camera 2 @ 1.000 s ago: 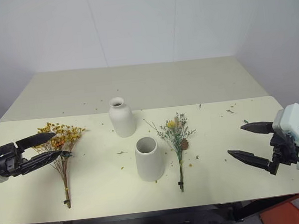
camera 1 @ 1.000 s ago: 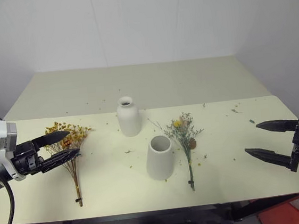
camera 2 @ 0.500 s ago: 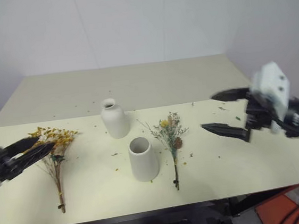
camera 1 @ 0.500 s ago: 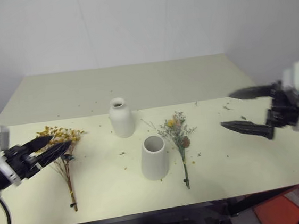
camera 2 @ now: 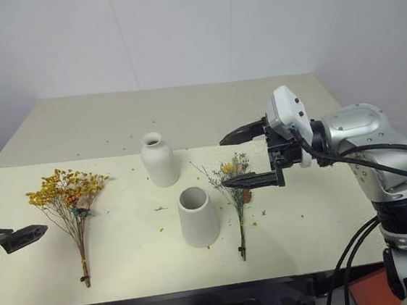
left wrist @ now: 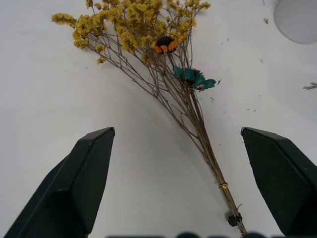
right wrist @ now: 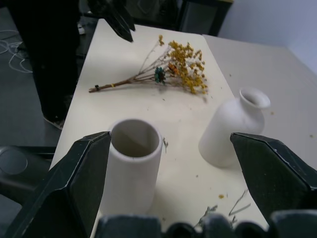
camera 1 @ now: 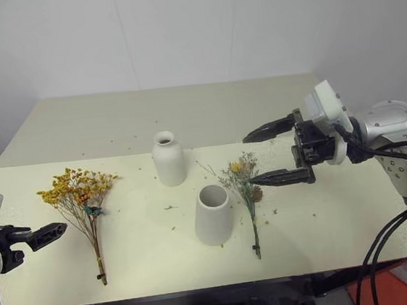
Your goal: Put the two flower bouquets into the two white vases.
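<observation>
Here, from the head, the yellow bouquet (camera 1: 79, 195) lies at the table's (camera 1: 326, 212) left, the grey-green bouquet (camera 1: 247, 184) right of the cone vase (camera 1: 214, 214), the bottle vase (camera 1: 168, 158) farther back; the right claw (camera 1: 261, 158) hangs released above the grey-green bouquet. The left wrist view shows the left claw (left wrist: 181, 183) released over the yellow bouquet's stems. The right wrist view looks across both vases.

yellow bouquet (camera 1: 79, 198) lay flat, table's left | grey-green bouquet (camera 1: 246, 188) lay flat beside cone vase (camera 1: 214, 215) | bottle vase (camera 1: 168, 159) stood upright behind
</observation>
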`<state>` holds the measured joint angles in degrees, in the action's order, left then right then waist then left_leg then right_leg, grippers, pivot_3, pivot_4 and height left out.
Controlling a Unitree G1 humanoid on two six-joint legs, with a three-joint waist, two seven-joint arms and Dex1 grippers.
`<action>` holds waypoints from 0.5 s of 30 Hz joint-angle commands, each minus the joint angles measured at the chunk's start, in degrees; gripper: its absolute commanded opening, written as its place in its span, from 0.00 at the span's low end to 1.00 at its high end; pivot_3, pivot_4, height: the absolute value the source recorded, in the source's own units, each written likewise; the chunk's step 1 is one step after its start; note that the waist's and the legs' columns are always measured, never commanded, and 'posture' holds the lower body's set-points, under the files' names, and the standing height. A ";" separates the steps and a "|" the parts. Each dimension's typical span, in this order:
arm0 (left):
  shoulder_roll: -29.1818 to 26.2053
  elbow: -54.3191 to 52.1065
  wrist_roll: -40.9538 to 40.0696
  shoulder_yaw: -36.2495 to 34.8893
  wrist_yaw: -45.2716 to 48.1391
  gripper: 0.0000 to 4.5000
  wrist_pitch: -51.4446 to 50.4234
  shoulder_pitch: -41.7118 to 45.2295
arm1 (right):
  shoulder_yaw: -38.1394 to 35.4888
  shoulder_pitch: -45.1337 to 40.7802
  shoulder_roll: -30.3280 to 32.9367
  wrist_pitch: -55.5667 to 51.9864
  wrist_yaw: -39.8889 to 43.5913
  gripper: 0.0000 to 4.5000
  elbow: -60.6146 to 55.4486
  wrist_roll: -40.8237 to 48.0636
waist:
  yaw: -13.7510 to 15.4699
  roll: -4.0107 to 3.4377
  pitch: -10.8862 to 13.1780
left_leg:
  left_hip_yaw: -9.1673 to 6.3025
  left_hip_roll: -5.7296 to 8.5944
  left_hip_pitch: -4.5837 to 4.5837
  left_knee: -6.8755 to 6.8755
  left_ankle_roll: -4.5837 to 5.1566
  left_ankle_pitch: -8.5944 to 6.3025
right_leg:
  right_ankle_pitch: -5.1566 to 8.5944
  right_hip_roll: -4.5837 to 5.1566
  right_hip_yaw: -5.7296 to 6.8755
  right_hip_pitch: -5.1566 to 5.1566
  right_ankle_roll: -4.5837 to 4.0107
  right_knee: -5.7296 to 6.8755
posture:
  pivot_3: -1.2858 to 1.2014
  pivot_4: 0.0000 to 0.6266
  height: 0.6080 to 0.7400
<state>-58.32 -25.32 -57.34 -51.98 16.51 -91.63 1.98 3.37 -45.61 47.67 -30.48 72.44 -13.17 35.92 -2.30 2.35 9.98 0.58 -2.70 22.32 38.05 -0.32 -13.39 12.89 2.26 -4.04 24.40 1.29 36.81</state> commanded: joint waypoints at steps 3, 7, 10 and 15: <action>1.43 3.16 5.82 6.84 -2.40 0.99 2.02 4.17 | 1.72 -4.19 2.00 -6.13 -1.05 1.00 -3.72 -0.76 | 0.12 0.00 0.01 | -0.01 0.04 -0.01 0.00 0.00 0.00 | 0.00 0.02 0.00 0.00 -0.01 0.04 | 0.52 0.24 1.00; 2.04 4.58 8.87 10.12 -2.08 0.99 3.51 6.23 | 1.81 -5.97 3.51 -11.86 -2.70 1.00 -5.39 -0.17 | 0.06 0.07 0.05 | -0.03 0.03 0.03 0.00 -0.01 0.01 | -0.01 0.02 0.01 0.01 -0.02 0.01 | 0.52 0.24 1.00; 2.97 6.34 10.38 13.16 -1.75 0.99 5.27 9.16 | 1.95 -7.08 3.92 -15.69 -4.48 1.00 -6.78 0.08 | 0.11 0.08 0.05 | -0.03 0.04 0.07 0.00 -0.01 0.01 | -0.01 0.05 0.02 0.06 -0.03 0.00 | 0.52 0.24 1.00; 5.02 9.56 13.57 20.59 -2.14 0.99 6.66 13.89 | 1.49 -7.28 2.96 -18.36 -6.81 1.00 -8.10 0.37 | 0.14 0.09 0.06 | -0.04 0.09 0.08 0.00 -0.01 0.01 | -0.01 0.07 0.02 0.04 -0.02 0.00 | 0.52 0.24 1.00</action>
<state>-53.26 -16.07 -45.13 -32.57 14.53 -86.24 14.73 6.34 -51.41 50.68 -48.12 66.59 -19.92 35.51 -2.16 2.44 10.04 0.54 -2.62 22.40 38.05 -0.34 -13.38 12.88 2.33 -4.02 24.44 1.27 36.80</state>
